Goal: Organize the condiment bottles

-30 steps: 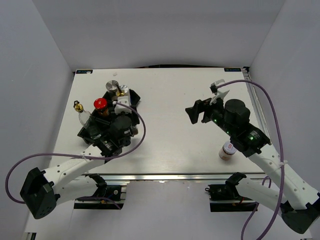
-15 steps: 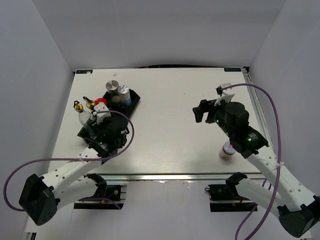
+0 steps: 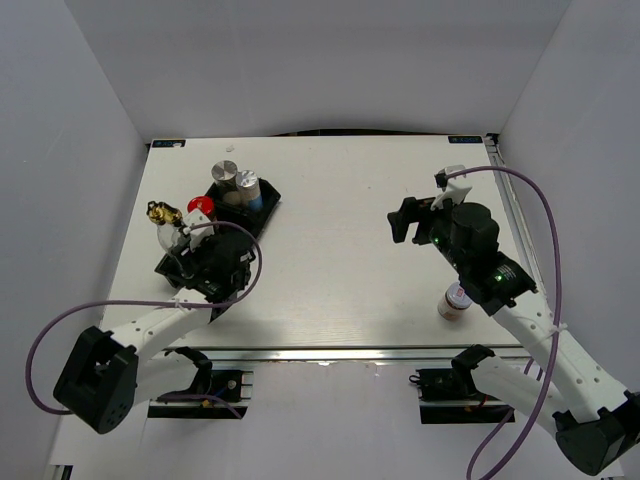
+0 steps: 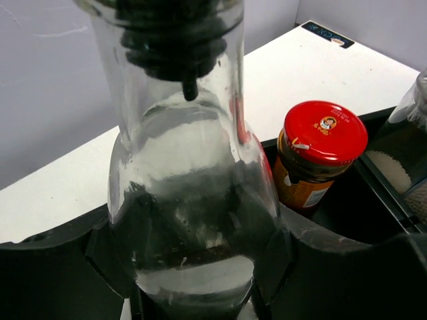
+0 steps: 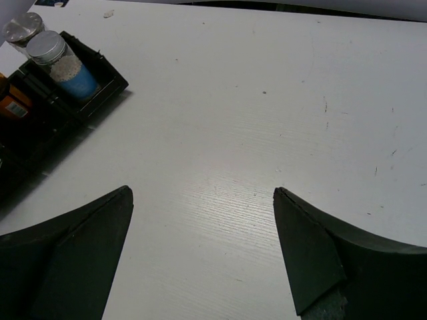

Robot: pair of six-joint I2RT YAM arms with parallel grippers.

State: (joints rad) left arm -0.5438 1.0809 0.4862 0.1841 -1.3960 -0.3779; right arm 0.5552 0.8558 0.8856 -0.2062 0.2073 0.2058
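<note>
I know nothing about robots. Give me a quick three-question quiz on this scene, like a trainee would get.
1. True or false: the right end effector is holding a jar.
2. What does the left end effector grip? A) a red-lidded jar B) the clear glass bottle C) nothing at all
3. Fill in: the short jar by the right arm stands on the ____, outside the black tray.
Key: 1 false; 2 B; 3 table.

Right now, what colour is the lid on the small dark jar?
Red lid; clearest in the left wrist view.
</note>
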